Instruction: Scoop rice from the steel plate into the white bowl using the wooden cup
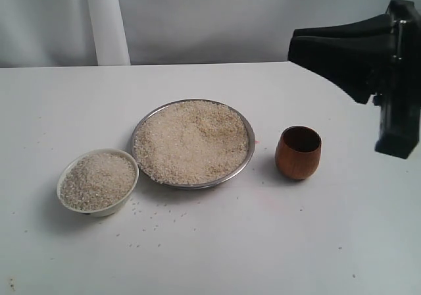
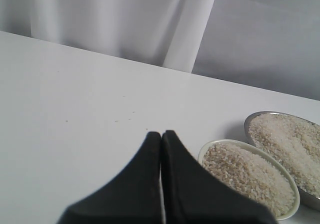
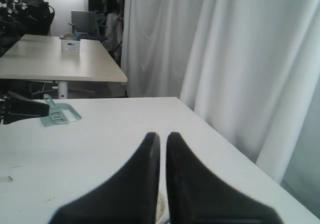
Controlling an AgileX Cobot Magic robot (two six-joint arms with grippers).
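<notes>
Wrist views show left tool (image 2: 161,134) and right tool (image 3: 162,135) pressed closed, empty; only exterior shows wooden cup (image 1: 298,153).

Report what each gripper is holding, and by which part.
Nothing. The left gripper and right gripper are both shut on air; the cup stands free on the table, untouched.

You have: wide round steel plate (image 1: 197,186), shiny metal; right of it, small reddish-brown wooden cup (image 1: 297,158), glossy; left of it, cream-white round bowl (image 1: 115,207), smooth; off-white rice (image 1: 192,140), grainy.
</notes>
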